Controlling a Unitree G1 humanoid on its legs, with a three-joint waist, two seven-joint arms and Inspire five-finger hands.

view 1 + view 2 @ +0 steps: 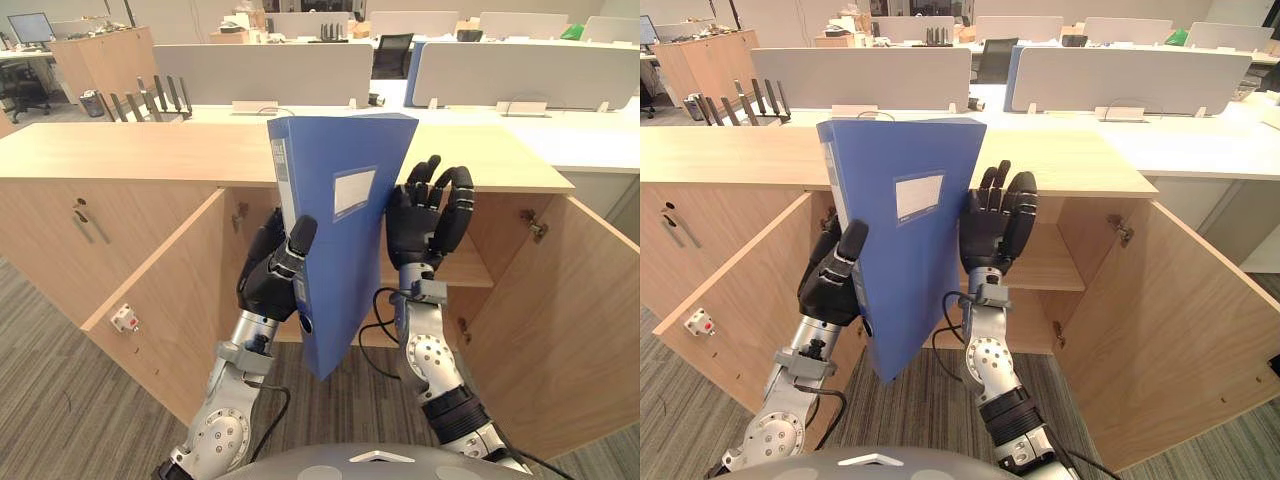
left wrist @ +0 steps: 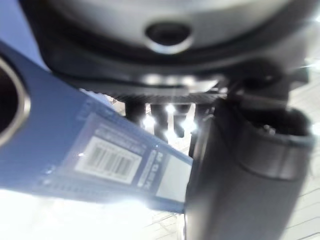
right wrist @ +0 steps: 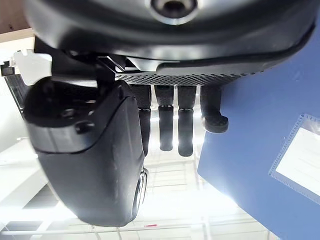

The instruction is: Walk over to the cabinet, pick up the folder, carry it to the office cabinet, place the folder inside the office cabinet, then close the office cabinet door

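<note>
Holding folder (image 1: 345, 230) upright, left hand (image 1: 275, 275) curled round its edge, right hand (image 1: 425, 220) beside

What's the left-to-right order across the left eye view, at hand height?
open left cabinet door → left hand → blue folder → right hand → open right cabinet door
</note>
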